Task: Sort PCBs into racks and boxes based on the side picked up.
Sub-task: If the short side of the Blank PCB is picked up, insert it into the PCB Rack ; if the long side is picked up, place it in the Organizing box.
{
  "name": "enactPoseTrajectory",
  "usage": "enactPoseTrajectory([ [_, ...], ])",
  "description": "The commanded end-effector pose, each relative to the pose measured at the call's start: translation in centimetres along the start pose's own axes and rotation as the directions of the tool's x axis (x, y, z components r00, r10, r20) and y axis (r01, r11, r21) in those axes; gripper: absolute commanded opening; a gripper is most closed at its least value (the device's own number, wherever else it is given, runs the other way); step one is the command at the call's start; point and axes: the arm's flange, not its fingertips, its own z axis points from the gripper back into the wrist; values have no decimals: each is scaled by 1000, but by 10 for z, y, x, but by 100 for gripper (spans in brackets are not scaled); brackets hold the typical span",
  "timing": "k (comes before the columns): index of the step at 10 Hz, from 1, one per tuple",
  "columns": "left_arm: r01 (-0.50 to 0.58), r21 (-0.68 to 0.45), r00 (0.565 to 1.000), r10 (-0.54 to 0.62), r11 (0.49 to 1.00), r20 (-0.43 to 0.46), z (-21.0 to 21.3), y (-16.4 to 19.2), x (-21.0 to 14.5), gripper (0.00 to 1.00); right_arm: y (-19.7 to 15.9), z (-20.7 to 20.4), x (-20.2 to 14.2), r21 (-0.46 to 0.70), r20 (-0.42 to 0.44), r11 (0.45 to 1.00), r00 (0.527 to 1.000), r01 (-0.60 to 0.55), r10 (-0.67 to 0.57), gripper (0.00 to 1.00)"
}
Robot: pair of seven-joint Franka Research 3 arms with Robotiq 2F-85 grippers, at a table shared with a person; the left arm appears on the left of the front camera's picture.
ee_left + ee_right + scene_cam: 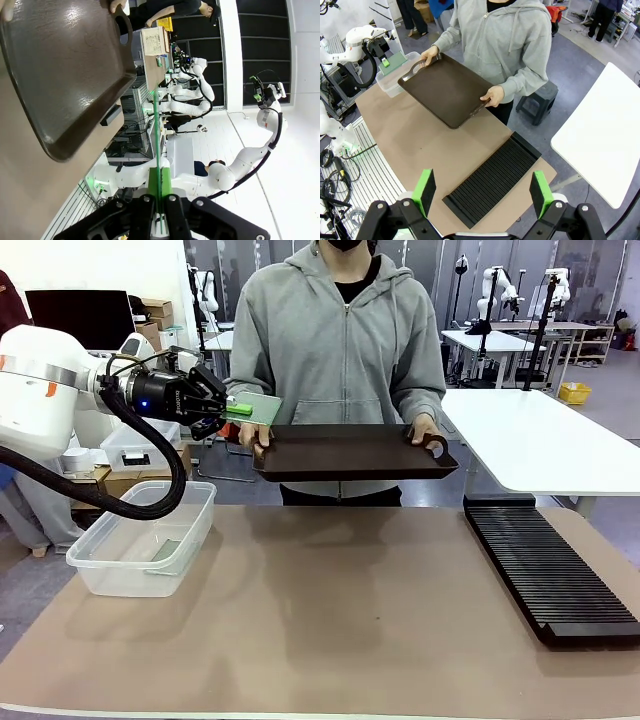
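**Board held above the tub**

The left tool (218, 407) grips a green PCB (254, 408) beside the brown tray (350, 455) a person (340, 340) holds (both hands on its handles). A clear box (150, 540) and black rack (545, 570) sit on the desk (320, 640).

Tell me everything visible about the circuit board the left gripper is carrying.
The circuit board is a thin, flat, green square, plain-faced from the front. The left gripper is shut on one edge, holding it roughly level in the air, up above the clear plastic tub and beside the left end of the brown tray the person holds. Seen edge-on from the wrist, it is a narrow green strip between the pads.
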Motion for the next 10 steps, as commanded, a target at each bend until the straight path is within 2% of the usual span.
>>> enactPoseTrajectory([
  [1,3,-1,1000,-3,1000,6,1,-1,0,0,3,-1,-2,20,7,1000,1000,-4,4,100],
  [3,0,0,1000,0,1000,0,0,0,0,3,3,-1,-2,20,7,1000,1000,-4,4,100],
  [4,38,110,999,-36,993,-19,10,-7,0,3,3,-1,-2,20,7,1000,1000,-4,4,100],
  [7,125,300,992,-110,946,-65,30,-24,-18,3,3,-1,-2,20,7,1000,1000,-4,4,100],
  [9,146,328,989,-143,933,-32,60,-31,-20,3,3,-1,-2,20,7,1000,1000,-4,4,100],
  [10,147,379,989,-142,914,-40,73,-32,-23,3,3,-1,-2,20,7,1000,1000,-4,4,100],
])
